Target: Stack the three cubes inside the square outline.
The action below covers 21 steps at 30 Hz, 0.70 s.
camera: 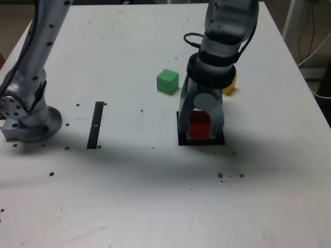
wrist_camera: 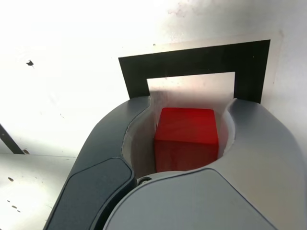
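red cube (camera: 199,125) in square outline (camera: 182,140) (fingers (camera: 184,116) around)

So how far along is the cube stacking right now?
Done: nothing is stacked yet. In hand: the red cube sits between the jaws of the gripper, down over the square outline; whether it is released or still gripped is unclear. Left: the green cube and the yellow cube still lie on the table beyond the outline, to be stacked on the red one.

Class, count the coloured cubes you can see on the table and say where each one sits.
3. The red cube sits between the gripper's jaws over the square outline; the green cube lies beyond it; the yellow cube shows partly behind the arm.
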Motion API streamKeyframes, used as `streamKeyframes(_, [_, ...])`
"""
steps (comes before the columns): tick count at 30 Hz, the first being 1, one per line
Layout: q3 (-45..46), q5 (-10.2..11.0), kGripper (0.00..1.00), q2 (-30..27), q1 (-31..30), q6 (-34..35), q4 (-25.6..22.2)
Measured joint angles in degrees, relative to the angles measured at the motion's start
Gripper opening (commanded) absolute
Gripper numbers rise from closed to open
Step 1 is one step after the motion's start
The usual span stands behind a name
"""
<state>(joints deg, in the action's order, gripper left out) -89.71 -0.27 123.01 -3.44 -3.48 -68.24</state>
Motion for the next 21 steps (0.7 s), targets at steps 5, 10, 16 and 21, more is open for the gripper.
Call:
streamKeyframes(5, [0.16, -0.02, 0.89, 0.02, 0.02, -0.23, 0.22])
streamKeyframes(10, [0.63, -0.02, 0.89, 0.00, 0.02, -0.28, 0.22])
streamKeyframes(16, [1.54, 0.49, 0.92, -1.99, 0.02, -0.29, -0.59])
streamKeyframes(21, [2.09, 2.02, 0.92, -5.62, 0.27, -0.23, -2.25])
